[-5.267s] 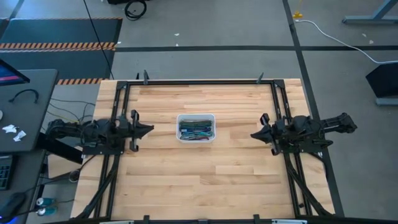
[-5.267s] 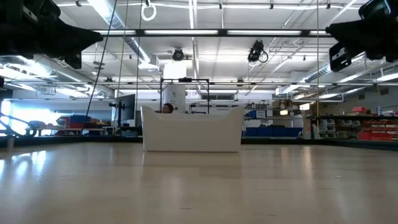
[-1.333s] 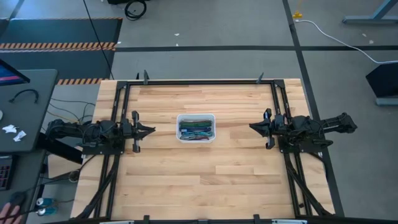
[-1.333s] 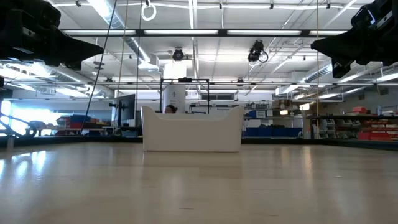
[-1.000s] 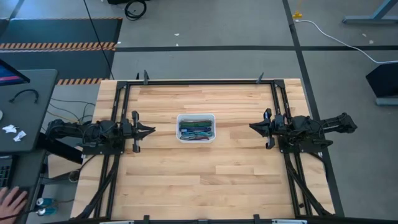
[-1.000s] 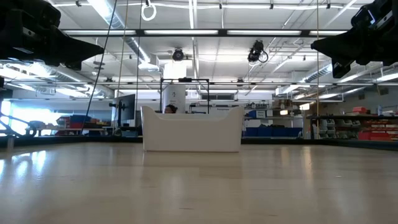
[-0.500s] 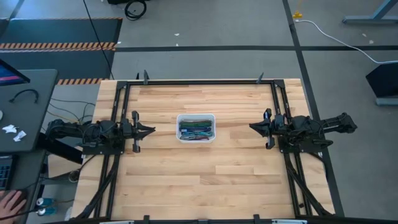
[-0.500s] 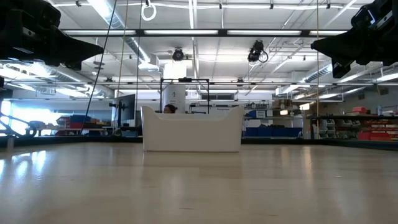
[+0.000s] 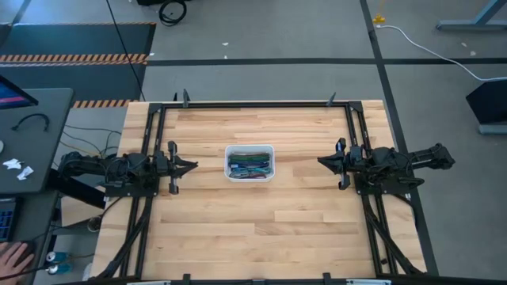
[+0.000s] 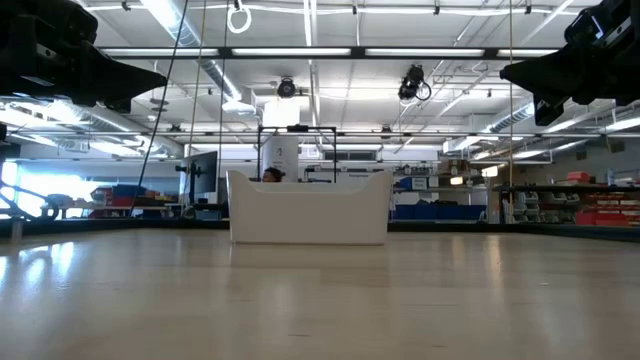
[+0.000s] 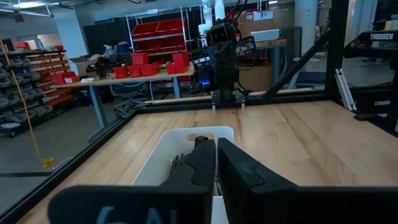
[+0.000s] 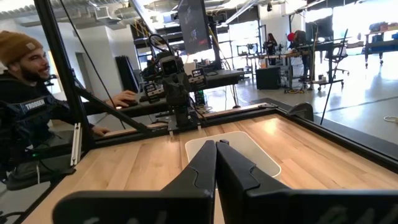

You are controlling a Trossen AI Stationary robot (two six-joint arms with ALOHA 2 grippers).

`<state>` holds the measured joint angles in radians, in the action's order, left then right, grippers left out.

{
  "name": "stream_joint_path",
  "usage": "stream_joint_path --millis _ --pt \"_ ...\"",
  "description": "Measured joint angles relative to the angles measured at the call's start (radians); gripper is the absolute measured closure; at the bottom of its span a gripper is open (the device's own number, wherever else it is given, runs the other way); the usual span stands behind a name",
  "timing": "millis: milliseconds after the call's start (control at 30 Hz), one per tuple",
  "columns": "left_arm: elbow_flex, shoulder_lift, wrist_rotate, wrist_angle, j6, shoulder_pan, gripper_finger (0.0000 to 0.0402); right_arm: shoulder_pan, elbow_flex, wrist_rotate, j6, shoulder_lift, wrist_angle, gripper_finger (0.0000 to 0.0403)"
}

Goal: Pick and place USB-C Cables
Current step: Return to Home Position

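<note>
A small white bin [image 9: 249, 162] stands at the table's middle, and the USB-C cables [image 9: 249, 165], teal, green and dark strips, lie bundled inside it. The low view shows only the bin's wall [image 10: 309, 208]. My left gripper [image 9: 192, 165] hovers above the table left of the bin, shut, pointing at it; the left wrist view shows its fingers together [image 11: 216, 149] above the bin [image 11: 161, 163]. My right gripper [image 9: 321, 162] hovers right of the bin, shut, also pointing at it [image 12: 216, 145]. Neither touches anything.
Black frame rails [image 9: 253, 104] run along the table's far, left and right sides. Bare wood lies all around the bin. A person sits at a desk beyond the table's left side [image 12: 28, 106], and a hand [image 9: 12, 257] shows at the high view's lower left.
</note>
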<state>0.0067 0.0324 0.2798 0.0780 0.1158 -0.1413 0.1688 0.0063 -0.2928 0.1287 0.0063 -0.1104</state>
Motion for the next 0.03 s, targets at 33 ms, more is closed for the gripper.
stream_joint_path --millis 33 --pt "0.0 0.0 0.0 0.0 0.0 0.0 0.0378 0.0 0.0 0.0 0.0 0.0 0.0 0.0389"
